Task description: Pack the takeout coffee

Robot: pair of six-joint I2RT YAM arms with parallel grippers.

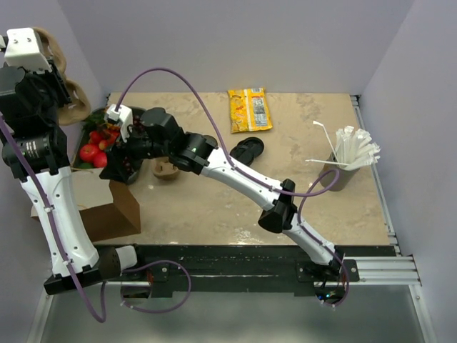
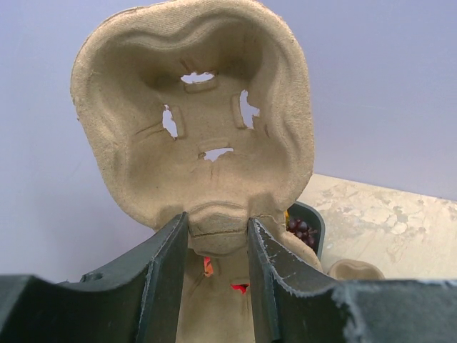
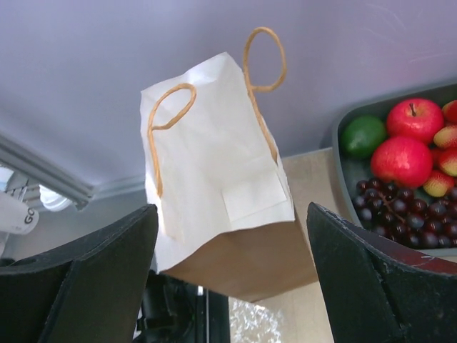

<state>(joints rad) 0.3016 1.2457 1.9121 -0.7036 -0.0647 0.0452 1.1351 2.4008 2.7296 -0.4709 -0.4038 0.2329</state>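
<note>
I have the carrier (image 2: 193, 143) pinched by its middle in the left gripper (image 2: 214, 275), held high above the table's left side. My right gripper (image 3: 232, 211) is spread wide and touches nothing. It faces the bag (image 3: 214, 171), which stands upright near the fruit tray (image 3: 344, 171). I can't tell whether the bag's mouth is open. I judge this to be the loading step. Next I need the right fingers on the bag's rim to steady it, then I lower the carrier in level. The cup (image 1: 166, 170) sits on the table, not yet packed.
</note>
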